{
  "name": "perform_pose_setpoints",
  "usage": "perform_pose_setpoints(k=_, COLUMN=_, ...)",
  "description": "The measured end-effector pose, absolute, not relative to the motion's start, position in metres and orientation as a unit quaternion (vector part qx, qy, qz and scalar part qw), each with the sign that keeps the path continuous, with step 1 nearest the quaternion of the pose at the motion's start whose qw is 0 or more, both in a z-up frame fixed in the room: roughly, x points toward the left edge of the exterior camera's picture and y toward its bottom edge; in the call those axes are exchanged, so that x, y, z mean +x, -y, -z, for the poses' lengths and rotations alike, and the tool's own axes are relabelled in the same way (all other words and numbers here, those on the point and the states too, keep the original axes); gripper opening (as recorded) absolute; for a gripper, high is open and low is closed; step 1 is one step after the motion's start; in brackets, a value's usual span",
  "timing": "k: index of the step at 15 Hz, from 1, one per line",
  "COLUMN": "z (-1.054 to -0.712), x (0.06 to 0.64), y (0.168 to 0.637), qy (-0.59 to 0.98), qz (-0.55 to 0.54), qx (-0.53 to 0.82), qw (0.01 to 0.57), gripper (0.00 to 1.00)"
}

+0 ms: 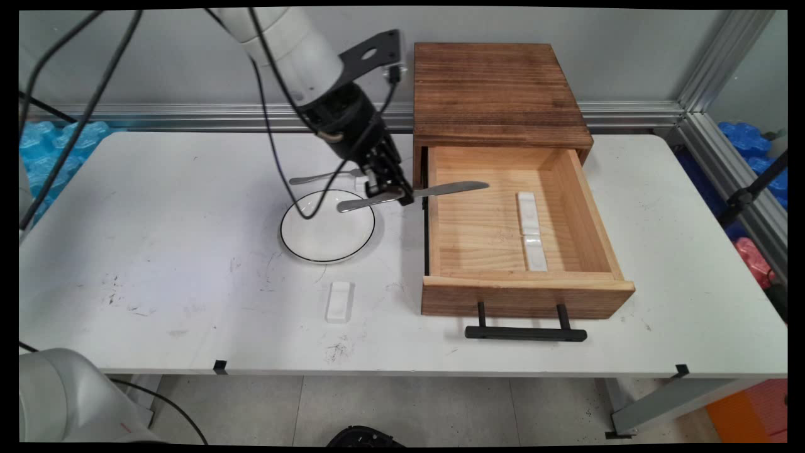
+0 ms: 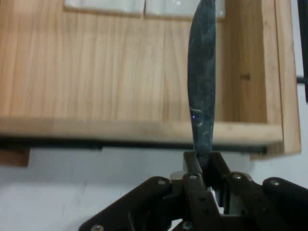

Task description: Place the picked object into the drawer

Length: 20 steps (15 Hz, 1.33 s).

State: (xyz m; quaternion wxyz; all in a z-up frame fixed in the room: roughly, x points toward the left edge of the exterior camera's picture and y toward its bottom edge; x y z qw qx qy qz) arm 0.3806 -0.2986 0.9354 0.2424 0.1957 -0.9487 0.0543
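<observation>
My black gripper point(image 1: 395, 191) is shut on a metal knife point(image 1: 415, 194) and holds it level above the table. The blade reaches over the left wall of the open wooden drawer point(image 1: 484, 229); the handle end hangs over the white plate point(image 1: 327, 228). In the hand view the knife point(image 2: 202, 86) rises from between my closed fingers point(image 2: 192, 166) and points across the drawer point(image 2: 96, 72). Two white rectangular rests point(image 1: 530, 231) lie end to end on the drawer floor, and show at the hand view's top edge as white rests point(image 2: 144, 6).
The drawer sticks out of a dark wooden cabinet point(image 1: 497, 94) at the back, its black handle point(image 1: 526, 332) toward the near edge. Another white rest point(image 1: 339, 301) lies on the table in front of the plate. A second utensil point(image 1: 317, 178) lies behind the plate.
</observation>
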Motion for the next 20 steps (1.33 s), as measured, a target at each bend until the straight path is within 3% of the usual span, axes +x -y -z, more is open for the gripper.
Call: perform_pose_setpoints(k=20, z=-0.882, x=0.247, y=0.369, qy=0.953, qz=-0.046, qx=0.144, qw=0.264, gripper=0.0)
